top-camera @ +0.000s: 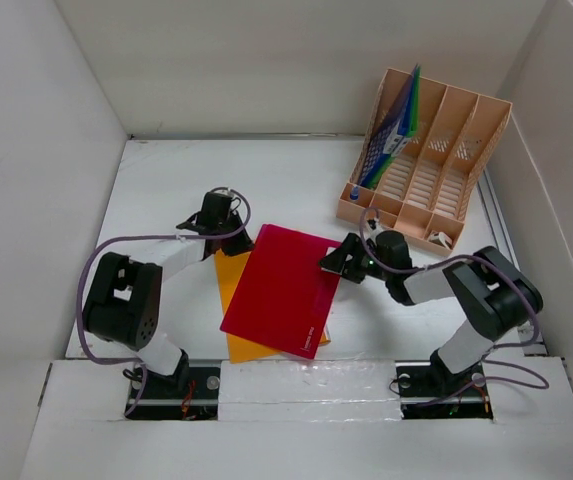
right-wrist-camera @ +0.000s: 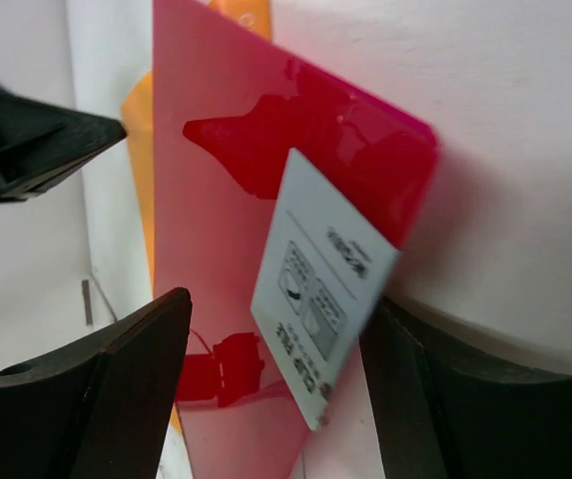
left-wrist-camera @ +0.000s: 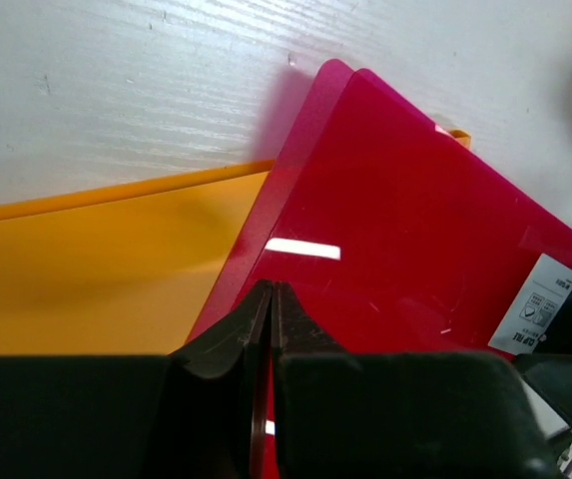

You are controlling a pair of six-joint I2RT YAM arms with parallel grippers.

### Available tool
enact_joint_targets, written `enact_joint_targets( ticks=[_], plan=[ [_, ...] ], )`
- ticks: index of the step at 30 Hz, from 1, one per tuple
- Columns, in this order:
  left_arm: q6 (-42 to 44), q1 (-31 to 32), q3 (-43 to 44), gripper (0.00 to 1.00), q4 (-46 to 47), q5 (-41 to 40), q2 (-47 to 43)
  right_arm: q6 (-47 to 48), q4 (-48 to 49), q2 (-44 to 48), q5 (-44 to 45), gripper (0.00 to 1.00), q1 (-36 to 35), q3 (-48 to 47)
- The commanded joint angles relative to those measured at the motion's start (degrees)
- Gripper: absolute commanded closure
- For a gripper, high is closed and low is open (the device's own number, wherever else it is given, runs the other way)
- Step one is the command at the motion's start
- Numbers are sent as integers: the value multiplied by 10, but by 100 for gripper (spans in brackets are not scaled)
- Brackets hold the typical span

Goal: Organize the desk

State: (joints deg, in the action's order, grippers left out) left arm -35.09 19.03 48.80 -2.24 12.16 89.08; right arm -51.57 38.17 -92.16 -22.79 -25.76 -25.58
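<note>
Matte black jaws of the left gripper (left-wrist-camera: 271, 289) are clenching the thin edge of a glossy red folder (left-wrist-camera: 405, 239). Beneath it, the flat white bench (top-camera: 296, 170) is filling the middle of the overhead view and carrying a smooth orange folder (left-wrist-camera: 96, 269). The right gripper (right-wrist-camera: 276, 304) jaws are standing released around the red folder's labelled corner. A slotted peach rack (top-camera: 436, 170) is sitting at the upper right.

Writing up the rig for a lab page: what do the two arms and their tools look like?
Both the left arm and right arm have bulky black joint housings joined by white links, with a lilac-grey cable looping alongside each. The left tool and right tool each have two matte black wedge-shaped fingers.
</note>
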Motion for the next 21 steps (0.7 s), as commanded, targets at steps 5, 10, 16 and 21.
enact_joint_targets(
  ticks=[5, 10, 16, 21],
  plan=[
    [-1, 0, 7, 100, 3, 24, 7, -67, 162, -68, -30, 31, -40, 32],
    [-4, 0, 7, 100, 9, 37, 19, -87, 204, -89, -7, 39, -60, 28],
    [-10, 0, 4, 100, 17, 51, 9, -103, 220, -72, 45, 72, -60, 40],
    [-21, 0, 3, 100, 40, 72, -33, -68, 154, 13, 97, 91, -78, 28]
  ],
)
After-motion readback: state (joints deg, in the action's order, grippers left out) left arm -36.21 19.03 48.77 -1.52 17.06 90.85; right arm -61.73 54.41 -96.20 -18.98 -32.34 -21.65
